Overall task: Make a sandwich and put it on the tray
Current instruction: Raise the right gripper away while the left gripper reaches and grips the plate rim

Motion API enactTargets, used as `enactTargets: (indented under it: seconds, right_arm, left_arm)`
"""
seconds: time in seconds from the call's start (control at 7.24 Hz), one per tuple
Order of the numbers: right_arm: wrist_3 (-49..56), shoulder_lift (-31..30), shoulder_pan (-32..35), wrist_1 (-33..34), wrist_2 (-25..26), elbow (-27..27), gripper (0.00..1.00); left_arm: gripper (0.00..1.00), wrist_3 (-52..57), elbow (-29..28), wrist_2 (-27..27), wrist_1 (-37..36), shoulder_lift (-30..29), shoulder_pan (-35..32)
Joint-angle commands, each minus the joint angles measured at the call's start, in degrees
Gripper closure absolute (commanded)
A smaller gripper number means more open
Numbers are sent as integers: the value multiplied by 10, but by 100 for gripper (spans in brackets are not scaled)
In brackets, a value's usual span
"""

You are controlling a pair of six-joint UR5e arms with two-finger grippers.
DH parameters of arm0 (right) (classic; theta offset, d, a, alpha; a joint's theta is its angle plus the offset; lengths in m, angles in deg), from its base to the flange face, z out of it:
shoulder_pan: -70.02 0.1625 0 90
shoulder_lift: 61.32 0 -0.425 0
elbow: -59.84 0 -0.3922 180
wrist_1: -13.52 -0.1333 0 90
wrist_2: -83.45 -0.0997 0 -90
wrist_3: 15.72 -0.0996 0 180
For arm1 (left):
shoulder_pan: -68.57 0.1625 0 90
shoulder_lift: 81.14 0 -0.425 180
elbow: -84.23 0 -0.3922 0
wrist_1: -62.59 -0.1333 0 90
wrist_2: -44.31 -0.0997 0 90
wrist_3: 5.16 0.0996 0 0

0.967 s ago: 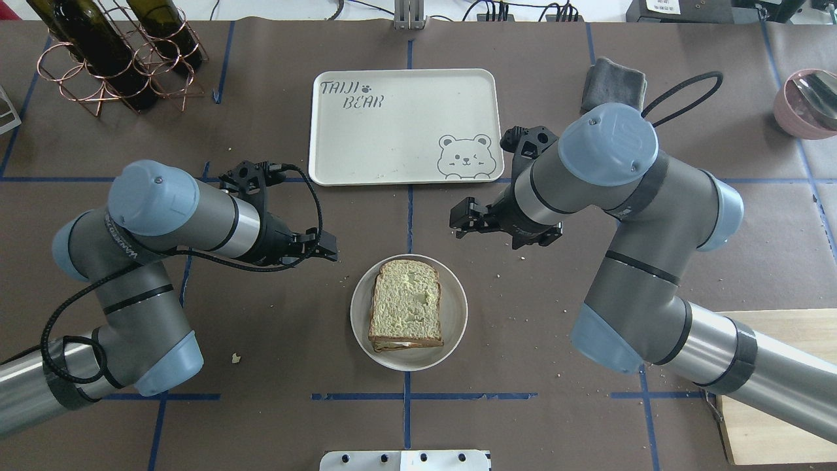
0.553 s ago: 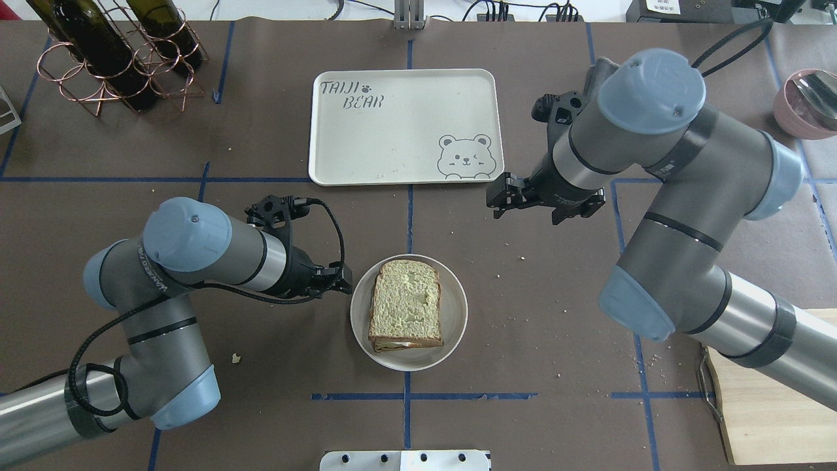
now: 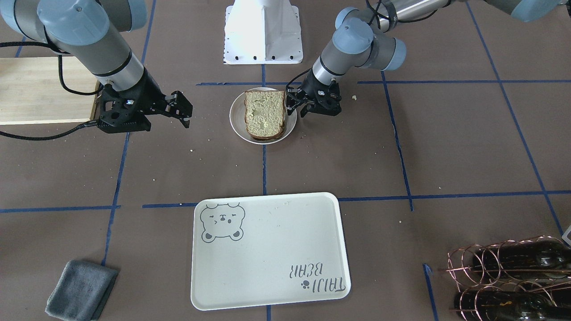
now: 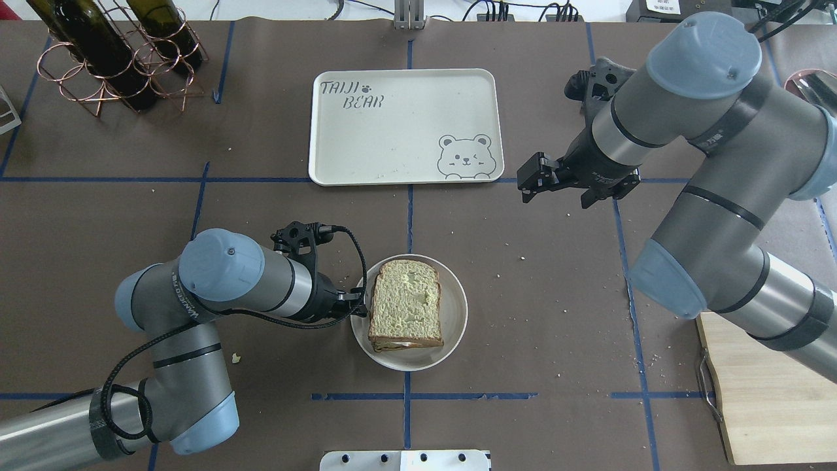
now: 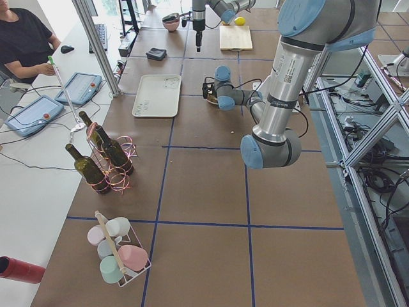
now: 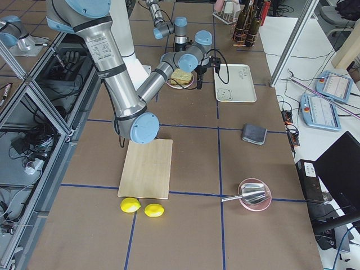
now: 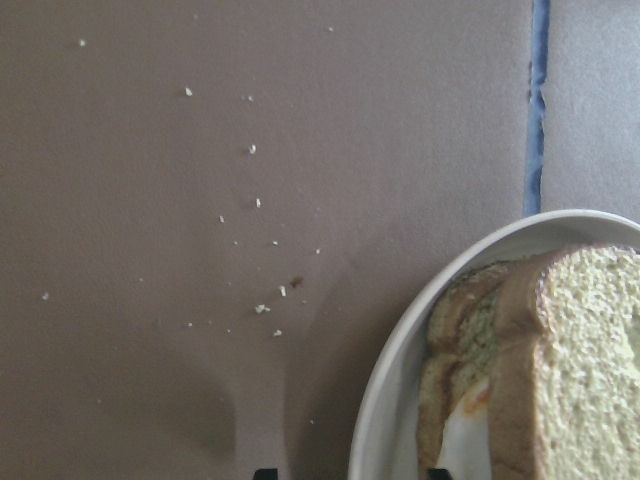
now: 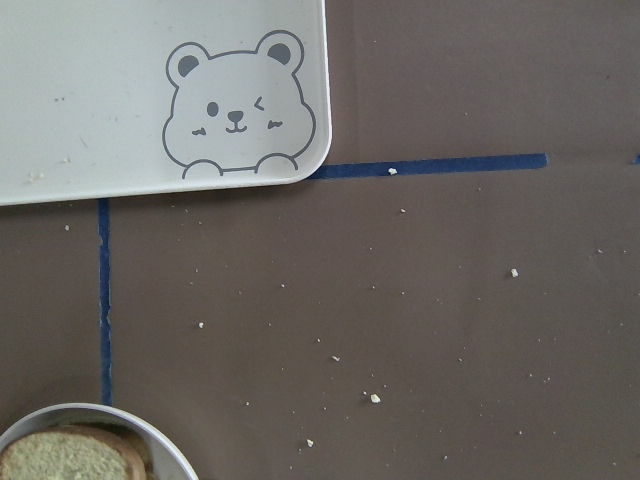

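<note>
Sandwich (image 4: 405, 304): two square bread slices stacked flat, pale green-tan crumb, dark brown crust.
Egg (image 7: 455, 450): white edge with a trace of orange, showing between the slices in the left wrist view.
Sandwich location: on a round white plate (image 4: 456, 314), at the middle of the table (image 4: 261, 216) on the robot's side. It is well apart from the tray.
Tray (image 4: 392, 131): large cream rectangle with rounded corners, grey bear drawing in one corner and "TAIJI BEAR" lettering in the opposite one. It lies flat on the table beyond the plate.
Left end effector (image 4: 356, 299): low at the plate's left edge, just beside the sandwich. Its two tips stand apart at the bottom of the wrist view with the plate rim between them, so it is spread and holds nothing. Whether it touches the plate cannot be told.
Right end effector (image 4: 531, 178): above the table, just off the tray's bear corner and well apart from the sandwich. The fingers are parted and hold nothing.
Crumbs (image 8: 374, 398): pale specks scattered over the brown table cover.
Cutting board (image 4: 771, 392): pale wood, at the robot's right end of the table, with two lemons (image 6: 130, 205) just beside it.
Cloth (image 3: 80, 290): grey, folded, lying beyond the tray's right side.
Wine bottles (image 4: 111, 52): dark green glass, standing in a copper wire rack (image 4: 65, 72) at the far left corner.
</note>
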Motion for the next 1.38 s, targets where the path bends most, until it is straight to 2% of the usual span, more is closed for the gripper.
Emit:
enactTargets:
  seconds: [0.0, 0.55, 0.69, 0.97, 1.24]
  right_arm:
    - [0, -21, 2, 1, 0, 31, 0]
    - [0, -23, 4, 1, 0, 32, 0]
    - [0, -22, 4, 1, 0, 32, 0]
    - [0, -23, 6, 1, 0, 32, 0]
    - [19, -30, 21, 1, 0, 31, 0]
  left_arm:
    - [64, 0, -4, 0, 1, -3, 0]
    - [65, 0, -11, -6, 1, -8, 10]
    - [69, 0, -13, -7, 1, -8, 10]
    - [100, 0, -10, -7, 2, -8, 9]
    - [100, 1, -5, -4, 6, -7, 7]
